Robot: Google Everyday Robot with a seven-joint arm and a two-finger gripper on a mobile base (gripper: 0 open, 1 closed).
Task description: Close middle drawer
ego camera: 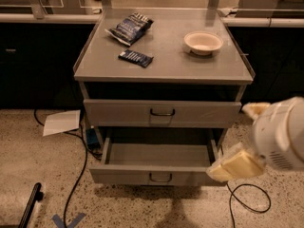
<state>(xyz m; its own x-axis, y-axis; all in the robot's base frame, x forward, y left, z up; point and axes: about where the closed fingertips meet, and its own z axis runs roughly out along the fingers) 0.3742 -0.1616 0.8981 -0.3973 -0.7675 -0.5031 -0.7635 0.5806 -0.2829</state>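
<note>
The middle drawer (160,177) is the grey metal drawer pulled out below the shut upper drawer (162,112). It has a dark loop handle at front centre and its inside looks empty. My gripper (229,140) is at the right of the cabinet, level with the open drawer's right front corner. Its two beige fingers (236,166) stand apart and hold nothing. The lower finger overlaps the drawer's right front corner in the view; I cannot tell if it touches. Anything below the open drawer is hidden.
The cabinet top (161,63) carries a white bowl (203,42), a dark snack bag (130,28) and a dark bar (136,58). Cables (76,175) and a white paper (61,122) lie on the floor at left, and a cable loop (249,198) at right.
</note>
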